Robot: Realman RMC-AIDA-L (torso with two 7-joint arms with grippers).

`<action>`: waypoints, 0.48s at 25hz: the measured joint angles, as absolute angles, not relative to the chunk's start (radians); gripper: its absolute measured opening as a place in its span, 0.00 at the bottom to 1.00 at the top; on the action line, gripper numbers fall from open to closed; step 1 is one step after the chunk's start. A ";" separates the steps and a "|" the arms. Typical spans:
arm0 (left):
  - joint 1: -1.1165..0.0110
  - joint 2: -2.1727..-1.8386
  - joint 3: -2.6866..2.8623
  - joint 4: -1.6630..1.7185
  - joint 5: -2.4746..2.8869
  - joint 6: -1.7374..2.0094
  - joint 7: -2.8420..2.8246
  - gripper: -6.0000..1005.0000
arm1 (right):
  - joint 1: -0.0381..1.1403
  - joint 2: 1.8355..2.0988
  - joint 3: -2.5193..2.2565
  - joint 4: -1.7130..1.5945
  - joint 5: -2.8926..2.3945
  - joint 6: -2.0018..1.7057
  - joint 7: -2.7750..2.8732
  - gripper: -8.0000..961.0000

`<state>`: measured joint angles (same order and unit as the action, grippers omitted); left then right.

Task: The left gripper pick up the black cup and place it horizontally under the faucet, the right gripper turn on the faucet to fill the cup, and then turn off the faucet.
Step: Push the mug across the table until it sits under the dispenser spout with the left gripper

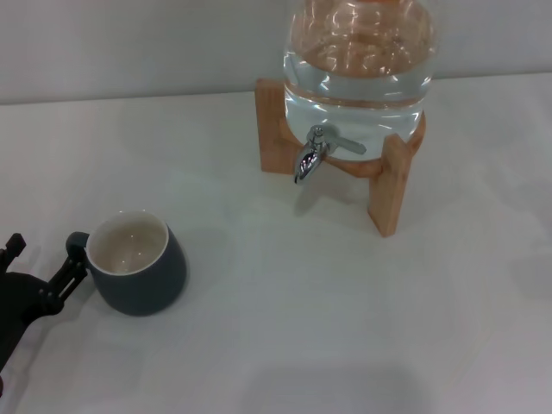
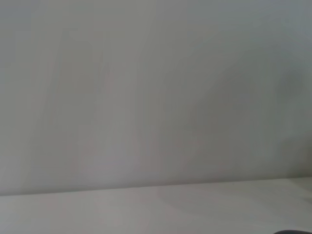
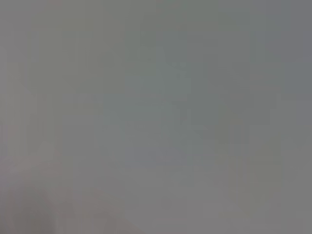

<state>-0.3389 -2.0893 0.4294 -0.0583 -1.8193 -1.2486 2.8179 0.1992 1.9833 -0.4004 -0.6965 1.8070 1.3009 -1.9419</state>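
Left gripper: nearest to us, at the lower left of the head view, the black two-fingered left gripper (image 1: 43, 269) reaches in low over the table. We see its fingers spread apart — one tip up by the left edge, the other touching or nearly touching the cup's handle — and they hold nothing.

Cup: just beside that fingertip stands the squat, rounded, charcoal-black cup (image 1: 138, 262), upright on the white table (image 1: 310, 328), its cream inside empty. Its small loop handle (image 1: 76, 244) points toward the gripper.

Faucet: farther back and to the right, well apart from the cup, the small shiny chrome faucet (image 1: 312, 156) juts from a clear water jar (image 1: 358, 78), its spout aimed down at bare table. No water is running.

Stand: the jar sits in a light wooden stand (image 1: 385, 185) whose legs flank the faucet.

Right gripper: not visible in any view, so we cannot tell how its fingers stand.

Wrist views: both show only pale blank surface.

Stage: we judge the pickup has not yet happened.

Risks: a grip on the thin handle alone could let the cup swing or slip. A finger nudging the rounded side could push the cup away. Carried wide, the cup could strike a stand leg — or end up off-centre under the spout, so water spills.
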 joint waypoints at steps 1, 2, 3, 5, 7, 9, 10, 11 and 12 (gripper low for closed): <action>-0.339 -2.089 0.429 -0.058 -1.819 -1.249 2.818 0.89 | 0.199 1.983 -0.400 -0.696 1.807 1.301 -1.942 0.87; -0.338 -2.089 0.429 -0.058 -1.819 -1.249 2.818 0.88 | 0.199 1.983 -0.400 -0.696 1.807 1.301 -1.942 0.87; -0.338 -2.089 0.429 -0.058 -1.819 -1.249 2.818 0.88 | 0.199 1.983 -0.400 -0.696 1.807 1.301 -1.942 0.87; -0.338 -2.089 0.429 -0.058 -1.819 -1.249 2.818 0.88 | 0.200 1.983 -0.400 -0.697 1.807 1.301 -1.942 0.87; -0.339 -2.089 0.429 -0.058 -1.819 -1.249 2.817 0.88 | 0.200 1.983 -0.400 -0.696 1.807 1.301 -1.942 0.87; -0.340 -2.089 0.429 -0.058 -1.819 -1.249 2.816 0.87 | 0.201 1.983 -0.400 -0.696 1.807 1.301 -1.942 0.87; -0.340 -2.089 0.429 -0.058 -1.819 -1.249 2.816 0.87 | 0.201 1.983 -0.400 -0.696 1.807 1.301 -1.942 0.87; -0.341 -2.089 0.430 -0.058 -1.819 -1.249 2.816 0.87 | 0.201 1.983 -0.400 -0.697 1.807 1.301 -1.942 0.87; -0.341 -2.089 0.429 -0.058 -1.820 -1.249 2.816 0.86 | 0.201 1.983 -0.400 -0.696 1.807 1.301 -1.942 0.87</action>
